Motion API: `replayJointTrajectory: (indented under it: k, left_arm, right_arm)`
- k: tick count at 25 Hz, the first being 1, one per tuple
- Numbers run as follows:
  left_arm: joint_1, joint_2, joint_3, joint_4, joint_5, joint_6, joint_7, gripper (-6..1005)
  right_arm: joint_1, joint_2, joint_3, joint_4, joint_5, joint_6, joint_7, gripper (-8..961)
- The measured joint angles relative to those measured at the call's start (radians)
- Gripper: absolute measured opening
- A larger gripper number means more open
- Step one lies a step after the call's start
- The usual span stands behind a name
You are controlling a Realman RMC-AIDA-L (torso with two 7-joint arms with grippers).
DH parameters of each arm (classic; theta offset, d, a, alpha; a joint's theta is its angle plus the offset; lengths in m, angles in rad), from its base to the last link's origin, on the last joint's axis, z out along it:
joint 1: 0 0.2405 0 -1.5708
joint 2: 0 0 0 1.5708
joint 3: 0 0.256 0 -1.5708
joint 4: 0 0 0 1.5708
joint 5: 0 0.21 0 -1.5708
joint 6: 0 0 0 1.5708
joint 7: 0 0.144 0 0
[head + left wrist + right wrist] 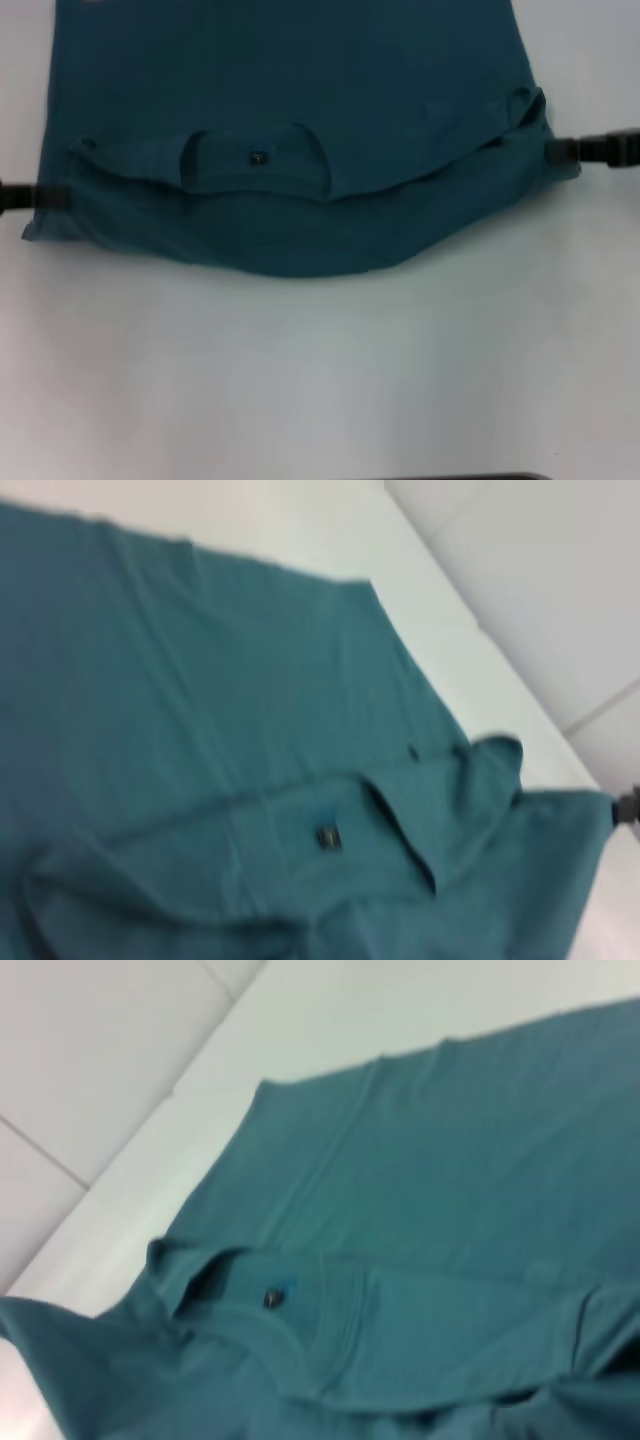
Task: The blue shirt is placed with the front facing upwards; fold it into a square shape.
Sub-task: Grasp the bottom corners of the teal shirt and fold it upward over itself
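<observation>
The blue shirt (290, 90) lies on the white table (320, 380), its collar end toward me and turned over onto the body. The collar and small black neck label (257, 157) show on that turned part. My left gripper (45, 197) pinches the shirt's left edge. My right gripper (560, 152) pinches the right edge, a little higher. The near fold sags in a curve between them. In the left wrist view the shirt (200, 710) and label (327, 837) show, with the right gripper (628, 808) far off. The right wrist view shows the shirt (450, 1160) and collar (330, 1330).
Bare white table surface stretches from the shirt's near fold toward me. A dark strip (450, 477) sits at the table's near edge. Pale floor tiles (540, 600) show beyond the table's side in the wrist views.
</observation>
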Motion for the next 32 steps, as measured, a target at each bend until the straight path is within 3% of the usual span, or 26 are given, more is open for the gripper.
replayJointTrajectory:
  k: [20,32]
  left_arm:
    - [-0.112,-0.026,-0.007,0.054,-0.058,-0.27,0.003,1]
    - [-0.143,-0.068,-0.006,0.065,-0.13,-0.462,0.038,1]
  right_arm:
    - [0.07,0.028,0.01,0.046,0.19,0.292,0.05,82]
    - [0.12,0.063,0.018,0.061,0.235,0.43,0.055,87]
